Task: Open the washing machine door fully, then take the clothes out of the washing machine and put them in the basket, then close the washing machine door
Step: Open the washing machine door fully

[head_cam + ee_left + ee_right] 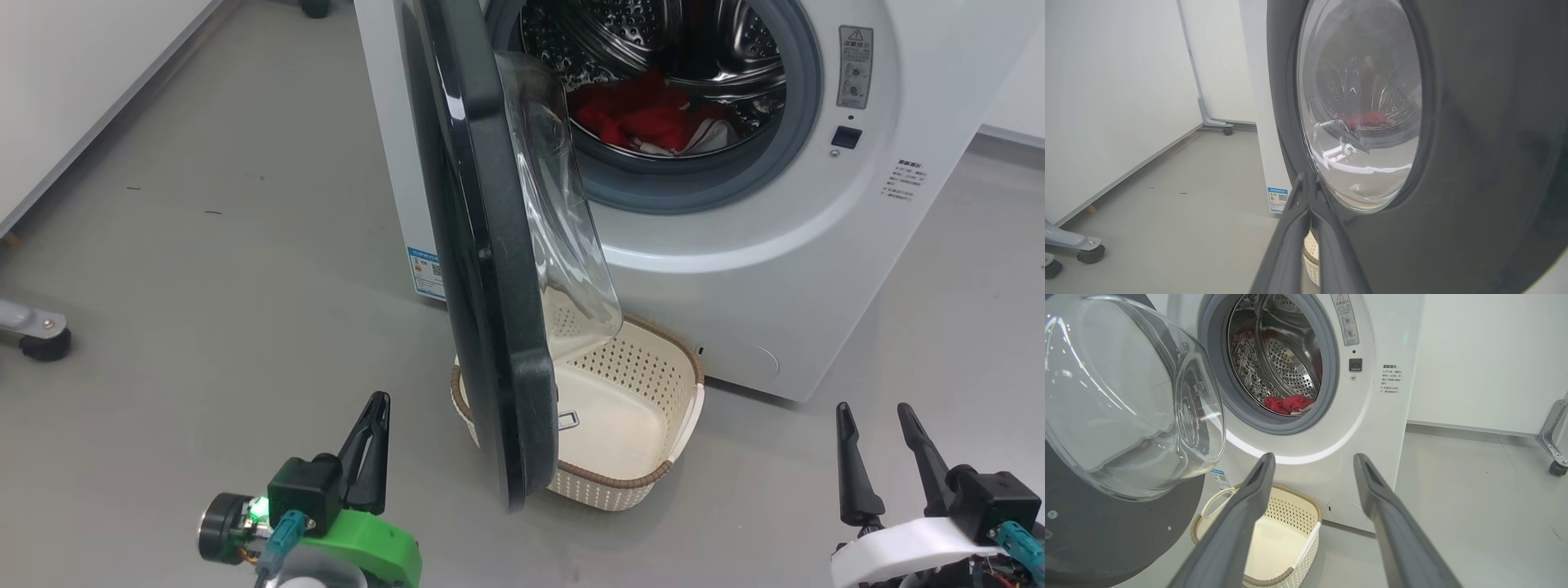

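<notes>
Door (490, 269) juts straight outward, upright; left tool (377, 400) pinched together, right tool (873, 408) apart.

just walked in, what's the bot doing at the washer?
A two-armed robot is unloading a washing machine. The door stands partway open, not yet swung fully back. The left claw is shut, empty, and points at the door's outer face; whether it touches the door can't be told. The right claw is open and empty, aimed toward the machine. The red clothes lie in the drum, and the basket sits empty on the floor below the opening.
</notes>
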`<state>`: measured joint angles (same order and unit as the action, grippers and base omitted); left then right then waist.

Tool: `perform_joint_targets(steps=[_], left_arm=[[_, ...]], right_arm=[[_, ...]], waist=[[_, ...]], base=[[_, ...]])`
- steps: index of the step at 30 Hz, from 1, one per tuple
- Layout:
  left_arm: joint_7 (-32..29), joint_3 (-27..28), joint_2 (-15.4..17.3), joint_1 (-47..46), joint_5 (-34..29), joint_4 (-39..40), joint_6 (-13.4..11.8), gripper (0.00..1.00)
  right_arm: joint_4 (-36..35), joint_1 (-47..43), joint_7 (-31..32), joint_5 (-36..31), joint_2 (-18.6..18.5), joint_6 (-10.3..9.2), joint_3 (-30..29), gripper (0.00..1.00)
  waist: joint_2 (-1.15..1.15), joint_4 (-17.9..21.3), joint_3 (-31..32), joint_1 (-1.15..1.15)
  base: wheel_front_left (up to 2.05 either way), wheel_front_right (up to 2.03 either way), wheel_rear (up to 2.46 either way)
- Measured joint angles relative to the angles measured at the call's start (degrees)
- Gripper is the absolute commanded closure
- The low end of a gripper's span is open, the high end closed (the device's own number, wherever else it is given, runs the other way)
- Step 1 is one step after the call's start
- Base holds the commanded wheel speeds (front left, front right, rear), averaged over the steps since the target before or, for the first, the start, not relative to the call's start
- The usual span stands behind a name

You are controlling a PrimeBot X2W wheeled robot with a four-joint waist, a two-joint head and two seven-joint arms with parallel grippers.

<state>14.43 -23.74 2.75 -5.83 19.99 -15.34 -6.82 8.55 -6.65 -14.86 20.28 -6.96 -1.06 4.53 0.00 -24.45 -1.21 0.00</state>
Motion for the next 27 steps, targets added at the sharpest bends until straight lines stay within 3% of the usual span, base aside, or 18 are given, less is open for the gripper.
perform_joint_targets(steps=[7, 18, 27], left_arm=[[0.0, 2.19, 0.05, -0.38, -1.2, 5.66, 0.0, 1.0], [0.27, 2.32, 0.02, -5.42, -4.76, 22.04, 0.16, 1.0], [0.35, -5.5, 0.02, -6.78, -4.39, 31.75, 5.37, 1.0]], right_arm=[[0.31, 0.0, 0.0, -0.73, 0.62, 0.8, -0.55, 0.0], [1.25, 0.0, 0.0, -2.75, 0.73, 1.01, -1.67, 0.0], [2.12, 0.0, 0.0, -3.31, 1.13, 2.1, -2.14, 0.0]], waist=[[0.0, -0.24, 0.03, 0.0], [0.0, -0.43, 0.09, 0.0], [0.0, 0.16, 0.6, 0.0]], base=[[0.0, 0.0, 0.0], [0.0, 0.0, 0.0], [0.0, 0.0, 0.0]])
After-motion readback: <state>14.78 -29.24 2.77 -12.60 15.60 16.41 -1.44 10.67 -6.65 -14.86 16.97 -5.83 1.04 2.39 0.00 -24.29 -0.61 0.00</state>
